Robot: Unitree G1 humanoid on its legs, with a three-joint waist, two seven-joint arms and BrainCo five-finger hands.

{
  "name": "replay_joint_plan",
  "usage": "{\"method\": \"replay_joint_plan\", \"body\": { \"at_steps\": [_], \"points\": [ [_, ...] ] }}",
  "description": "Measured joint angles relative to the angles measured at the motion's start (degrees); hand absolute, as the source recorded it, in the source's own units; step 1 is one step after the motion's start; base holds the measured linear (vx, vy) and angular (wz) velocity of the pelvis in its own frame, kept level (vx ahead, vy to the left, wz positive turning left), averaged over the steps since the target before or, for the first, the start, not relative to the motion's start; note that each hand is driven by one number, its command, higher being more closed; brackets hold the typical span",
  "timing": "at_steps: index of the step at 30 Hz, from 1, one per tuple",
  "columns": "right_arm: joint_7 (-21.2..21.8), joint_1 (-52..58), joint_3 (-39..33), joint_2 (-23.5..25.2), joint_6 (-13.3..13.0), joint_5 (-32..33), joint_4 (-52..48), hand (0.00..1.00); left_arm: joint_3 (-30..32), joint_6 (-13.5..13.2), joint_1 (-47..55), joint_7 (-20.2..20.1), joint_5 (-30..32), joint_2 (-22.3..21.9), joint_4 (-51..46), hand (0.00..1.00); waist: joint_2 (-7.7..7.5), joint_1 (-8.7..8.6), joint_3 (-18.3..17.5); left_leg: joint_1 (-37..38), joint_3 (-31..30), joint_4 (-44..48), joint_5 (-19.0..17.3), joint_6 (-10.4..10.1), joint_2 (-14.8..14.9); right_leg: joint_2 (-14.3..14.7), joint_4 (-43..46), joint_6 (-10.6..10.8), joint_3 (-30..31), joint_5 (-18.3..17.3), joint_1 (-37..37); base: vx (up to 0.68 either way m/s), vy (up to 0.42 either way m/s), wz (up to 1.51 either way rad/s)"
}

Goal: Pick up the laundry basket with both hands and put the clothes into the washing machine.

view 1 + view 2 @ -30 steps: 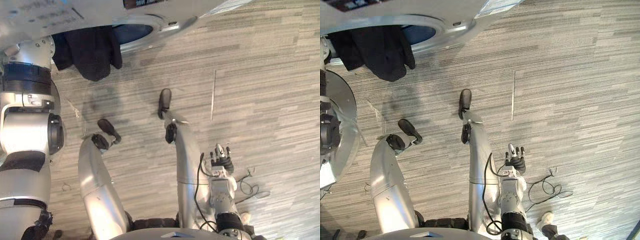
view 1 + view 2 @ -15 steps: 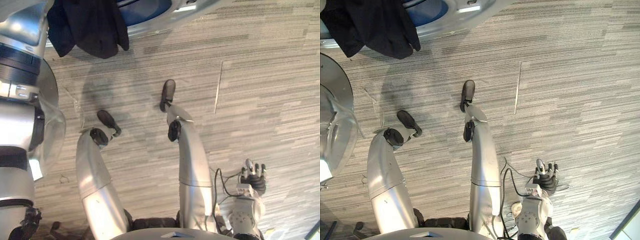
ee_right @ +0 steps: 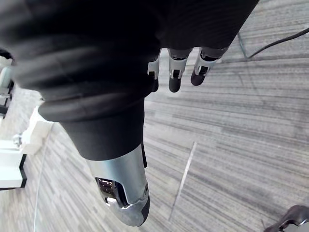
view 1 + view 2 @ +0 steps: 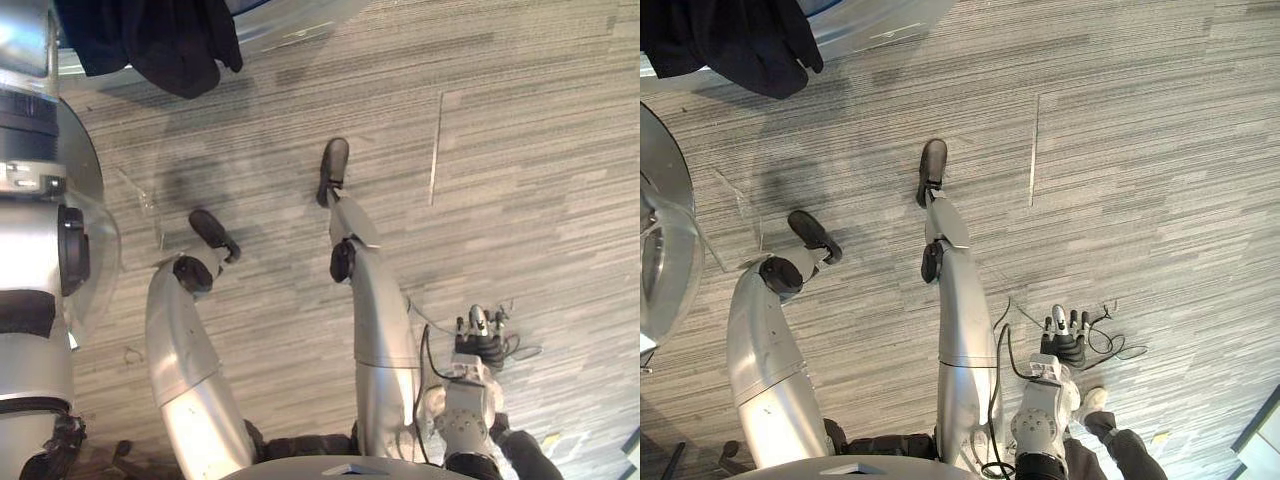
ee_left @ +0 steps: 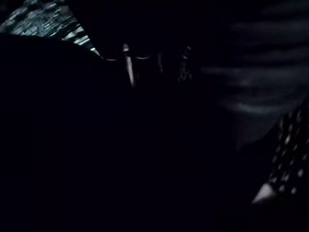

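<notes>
- Left eye view: a dark garment (image 4: 150,40) hung over the rim of the washing machine (image 4: 300,28), part of it dangling outside above the striped floor (image 4: 530,150). The left arm (image 4: 30,300) extended up toward that opening. The right hand (image 4: 480,345) hung low at the robot's side, well apart from the machine.
- Right eye view: the machine's door (image 4: 662,250) stood open just beside the garment.
- Left wrist view: almost dark. The left hand (image 5: 129,70) sat amid dark cloth, and whether it gripped anything could not be told. A dotted wall (image 5: 289,154) showed at one edge, probably the drum.
- Right wrist view: the right hand's fingers (image 3: 174,77) were straight and held nothing, with floor beyond them.
- Progress, as judged: loading looked well under way, with clothing at the opening. The draped garment remained to be pushed fully inside.
</notes>
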Motion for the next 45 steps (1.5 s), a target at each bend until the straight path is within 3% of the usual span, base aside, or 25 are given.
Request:
{"method": "replay_joint_plan", "body": {
  "at_steps": [1, 3, 4, 6, 9, 12, 15, 19, 22, 29, 39, 45],
  "points": [
    [-0.07, -0.28, 0.06, 0.79, 0.08, -0.06, -0.09, 0.0, 0.24, -1.36, 2.89, -0.42, -8.51, -0.34, -4.72, 0.0, 0.02, -0.11, -0.01, 0.02, -0.66, -0.48, 0.42, -0.37, -0.1, 0.0, 0.35, -0.25, -0.39, -0.18, 0.18, -0.04, -0.048, 0.16],
    [-0.21, -0.89, 0.16, 1.27, 0.11, -0.83, -0.31, 0.0, 1.74, -2.8, 5.81, -0.71, -15.39, -1.96, -9.56, 0.0, 0.06, -0.38, -0.01, 0.16, -1.08, -1.0, 0.72, -0.62, -0.44, -0.06, 1.06, -0.84, -0.81, -0.69, 0.15, -0.02, -0.042, 0.15],
    [-0.76, -1.22, 0.38, 1.58, 0.32, -2.32, -0.51, 0.0, 3.09, -4.99, 10.11, 0.11, -19.84, -3.7, -15.07, 0.0, 0.09, -0.46, 0.0, 0.46, -1.33, -1.25, 0.9, -0.86, -0.48, -0.24, 2.09, -1.09, -1.04, -1.57, 0.07, 0.0, -0.054, 0.16],
    [-1.65, -1.19, 0.4, 1.79, 0.32, -4.04, -1.83, 0.0, 6.13, -5.99, 17.72, 1.67, -21.93, -7.32, -22.42, 0.0, 0.18, -0.54, -0.02, 1.49, -1.41, -1.44, 1.01, -1.09, -0.61, -0.92, 4.92, -1.95, -1.15, -3.52, -0.31, 0.01, -0.057, 0.18],
    [-2.33, -1.11, 0.42, 1.72, 0.29, -5.02, -3.93, 0.0, 9.08, -6.78, 27.86, 4.47, -20.14, -13.66, -30.49, 0.0, 0.31, -0.49, -0.06, 3.1, -1.65, -1.46, 1.06, -1.24, -0.63, -1.17, 8.33, -2.69, -0.83, -6.29, -0.45, 0.03, -0.075, 0.09],
    [-2.34, -0.6, 0.43, 1.61, 0.34, -6.26, -4.35, 0.0, 8.44, -8.25, 40.09, 3.92, -16.11, -21.39, -38.46, 0.0, 0.55, 1.54, -0.05, 5.07, -2.42, -1.54, 1.25, -1.67, -0.68, -1.31, 11.61, -3.53, -0.82, -9.03, 0.2, 0.06, -0.096, 0.11],
    [-2.27, -0.63, 1.58, 1.53, 0.34, -6.74, -4.57, 0.0, 6.33, -8.24, 43.36, 3.67, -15.32, -26.58, -38.57, 0.0, 0.7, 2.26, -0.08, 6.53, -3.32, -2.34, 1.18, -2.41, -1.28, -1.99, 14.29, -3.6, -1.19, -11.63, 0.74, 0.04, -0.09, 0.25],
    [-2.33, -0.63, 1.6, 1.36, 0.27, -6.74, -4.17, 0.0, 2.03, -8.89, 53.73, 2.15, -4.96, -34.21, -37.96, 0.0, 0.74, 3.19, -0.08, 6.64, -4.96, -3.26, 1.42, -2.86, -2.55, -2.67, 15.98, -3.49, -1.68, -13.15, 0.77, 0.02, -0.078, 0.24],
    [-2.38, -0.62, 1.63, 0.71, 0.02, -6.74, -3.54, 0.0, 0.96, -8.0, 59.12, 1.01, -3.19, -38.66, -32.72, 0.0, 0.74, 4.06, -0.08, 6.44, -6.13, -3.51, 1.29, -4.13, -3.17, -3.24, 17.32, -2.86, -2.36, -14.19, 0.76, -0.02, -0.067, 0.27],
    [-3.03, -0.83, 2.55, -0.72, -0.09, -6.74, -1.55, 0.0, 6.95, -3.59, 55.98, 0.19, -2.65, -39.09, -15.94, 0.0, 0.73, 3.92, -0.08, 6.15, -6.71, -6.03, 3.25, -4.52, -4.81, -3.9, 14.83, -1.99, -2.25, -13.05, 0.7, -0.06, -0.058, 0.09],
    [-4.63, -1.44, 3.26, -0.94, 0.05, -6.71, 0.53, 0.0, 9.28, -3.49, 54.89, 0.41, -6.13, -37.8, -13.61, 0.0, 0.69, 3.67, -0.05, 4.92, -7.68, -4.92, 3.72, -4.84, -4.81, -4.18, 16.43, -3.31, -2.93, -13.1, 0.05, -0.01, -0.054, 0.03],
    [-4.69, -1.55, 4.73, -2.15, 0.12, -6.66, 0.51, 0.0, 8.64, -3.08, 49.56, 0.35, -6.16, -37.05, -4.79, 0.0, 0.57, 3.18, 0.0, 3.02, -7.81, -4.71, 4.04, -4.78, -4.78, -4.2, 16.46, -3.14, -2.96, -12.98, -1.76, -0.02, -0.056, -0.01]
  ]
}}
